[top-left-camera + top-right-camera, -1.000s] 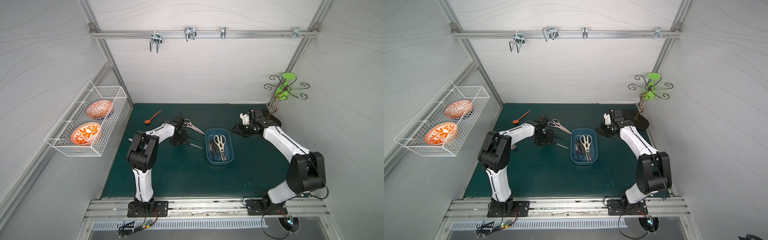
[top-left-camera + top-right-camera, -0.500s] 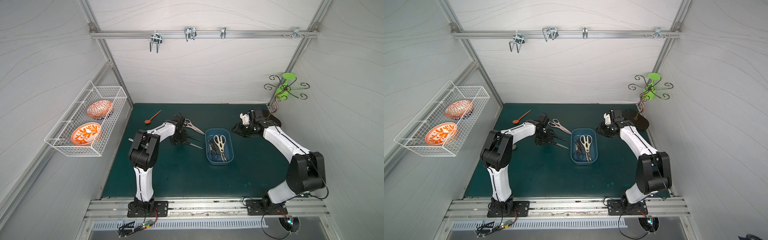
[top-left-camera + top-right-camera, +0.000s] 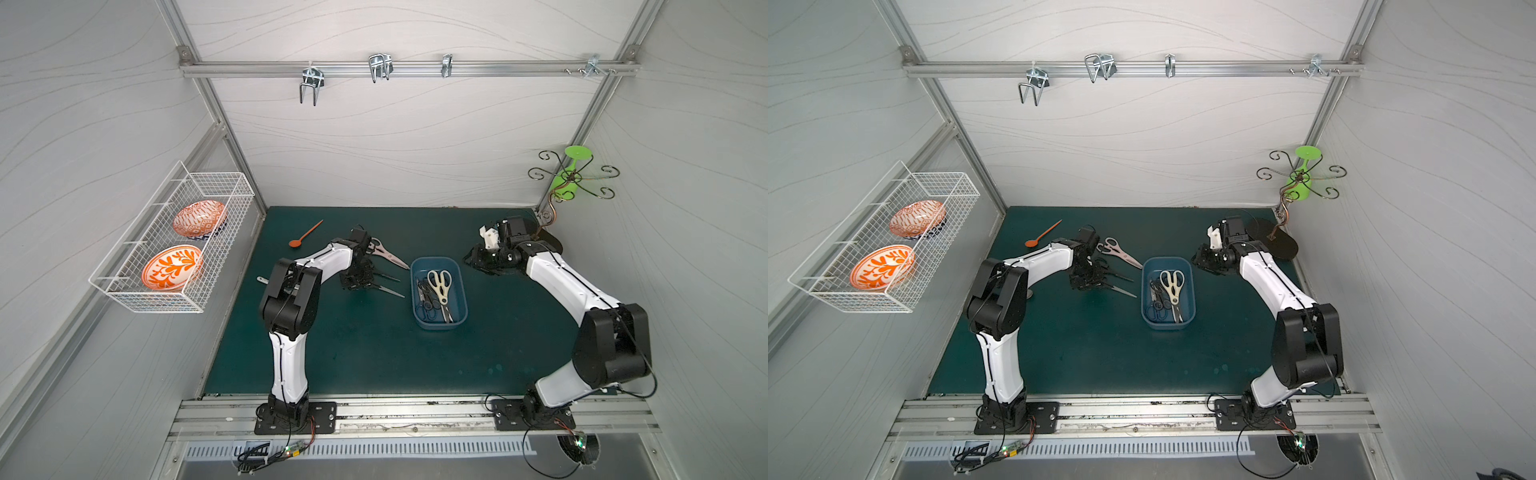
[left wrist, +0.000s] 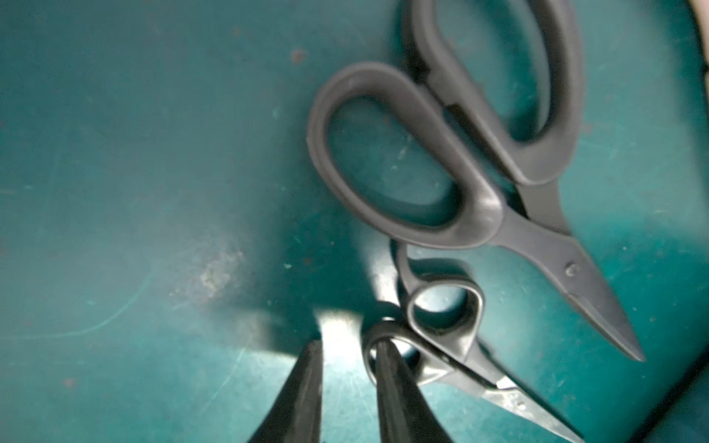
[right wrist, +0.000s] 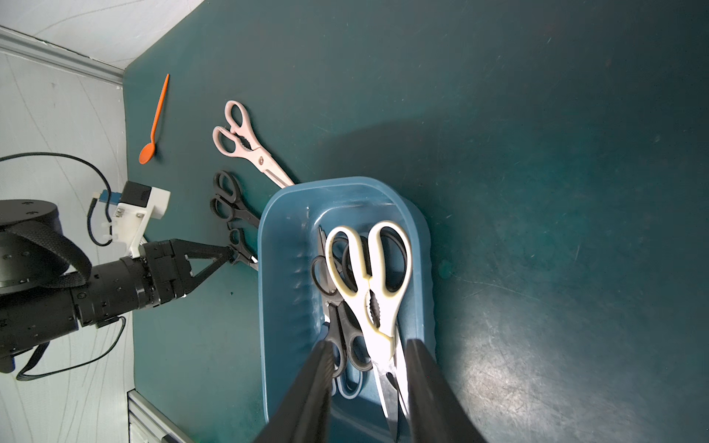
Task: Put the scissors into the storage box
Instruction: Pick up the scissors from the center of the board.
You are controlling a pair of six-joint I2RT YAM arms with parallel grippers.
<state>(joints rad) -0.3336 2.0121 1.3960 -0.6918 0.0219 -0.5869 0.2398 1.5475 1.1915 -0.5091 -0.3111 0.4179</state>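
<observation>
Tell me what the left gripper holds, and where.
Nothing yet. The left gripper has one finger inside a handle loop of the small black scissors, the other outside.

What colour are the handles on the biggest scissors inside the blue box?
Cream white; the large scissors show best in the right wrist view.
</observation>
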